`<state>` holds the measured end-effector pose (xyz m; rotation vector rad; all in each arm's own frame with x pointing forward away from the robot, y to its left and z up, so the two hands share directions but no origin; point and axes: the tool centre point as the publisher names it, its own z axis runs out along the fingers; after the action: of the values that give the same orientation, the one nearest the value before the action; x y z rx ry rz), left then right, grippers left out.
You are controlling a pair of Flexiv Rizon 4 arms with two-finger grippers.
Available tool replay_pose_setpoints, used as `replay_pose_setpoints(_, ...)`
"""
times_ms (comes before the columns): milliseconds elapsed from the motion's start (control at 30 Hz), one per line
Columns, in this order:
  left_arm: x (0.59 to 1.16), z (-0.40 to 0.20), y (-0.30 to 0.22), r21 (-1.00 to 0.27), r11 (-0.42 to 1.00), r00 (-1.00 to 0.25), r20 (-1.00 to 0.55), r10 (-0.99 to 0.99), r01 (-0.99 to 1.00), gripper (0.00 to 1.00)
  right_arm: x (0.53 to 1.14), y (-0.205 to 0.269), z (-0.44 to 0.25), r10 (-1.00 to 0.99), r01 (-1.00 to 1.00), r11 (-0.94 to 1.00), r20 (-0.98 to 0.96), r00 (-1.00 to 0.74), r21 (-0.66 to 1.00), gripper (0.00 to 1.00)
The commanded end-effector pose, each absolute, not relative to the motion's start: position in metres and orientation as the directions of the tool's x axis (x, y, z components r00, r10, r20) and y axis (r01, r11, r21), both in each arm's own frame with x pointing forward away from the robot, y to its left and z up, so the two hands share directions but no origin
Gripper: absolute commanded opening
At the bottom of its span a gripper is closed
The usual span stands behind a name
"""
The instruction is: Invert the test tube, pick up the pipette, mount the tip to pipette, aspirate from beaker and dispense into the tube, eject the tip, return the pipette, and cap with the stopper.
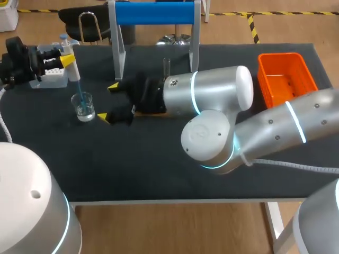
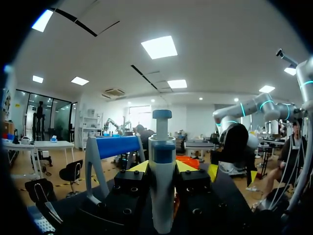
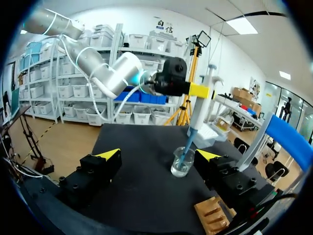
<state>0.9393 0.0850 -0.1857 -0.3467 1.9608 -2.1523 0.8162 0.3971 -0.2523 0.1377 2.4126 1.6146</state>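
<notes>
Yellow-tipped right gripper (image 1: 108,101) sits with its fingers spread wide toward the tabletop's left side, the glass beaker (image 1: 83,106) just ahead of them. Farther back, the left gripper (image 1: 65,58) clamps the pipette (image 1: 72,64), whose blue tip dips into the beaker.

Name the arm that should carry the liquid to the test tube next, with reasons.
Left. Its gripper is shut on the pipette, whose tip stands in the beaker; the right gripper hangs open and empty beside the beaker.
</notes>
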Motion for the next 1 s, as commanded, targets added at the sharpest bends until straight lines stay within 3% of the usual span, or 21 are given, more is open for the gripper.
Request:
replay_pose_setpoints(33,0.941,-0.186,0.087,-0.995,-0.096,-0.953,0.032,-0.302,-0.003,0.0,0.815,0.367,-0.227,0.069,-0.073,0.336,-0.101,-0.992,0.939,1.0)
replay_pose_setpoints(633,0.941,-0.186,0.087,-0.995,-0.096,-0.953,0.032,-0.302,-0.003,0.0,0.825,0.372,-0.155,-0.021,-0.107,0.231,-0.105,-0.994,0.967,0.99)
replay_pose_setpoints(700,0.941,-0.186,0.087,-0.995,-0.096,-0.953,0.032,-0.302,-0.003,0.0,0.826,0.377,-0.15,-0.036,-0.116,0.223,-0.111,-0.993,0.968,0.55)
replay_pose_setpoints(767,0.941,-0.186,0.087,-0.995,-0.096,-0.953,0.032,-0.302,-0.003,0.0,0.827,0.383,-0.145,-0.047,-0.124,0.219,-0.117,-0.992,0.968,0.41)
replay_pose_setpoints(867,0.941,-0.186,0.087,-0.995,-0.096,-0.953,0.032,-0.302,-0.003,0.0,0.831,0.391,-0.138,-0.054,-0.127,0.212,-0.119,-0.991,0.969,0.05)
replay_pose_setpoints(900,0.941,-0.186,0.087,-0.995,-0.096,-0.953,0.032,-0.302,-0.003,0.0,0.833,0.394,-0.136,-0.057,-0.126,0.203,-0.117,-0.992,0.971,0.0)
replay_pose_setpoints(1000,0.941,-0.186,0.087,-0.995,-0.096,-0.953,0.032,-0.302,-0.003,0.0,0.837,0.402,-0.129,-0.058,-0.124,0.189,-0.115,-0.992,0.974,0.0)
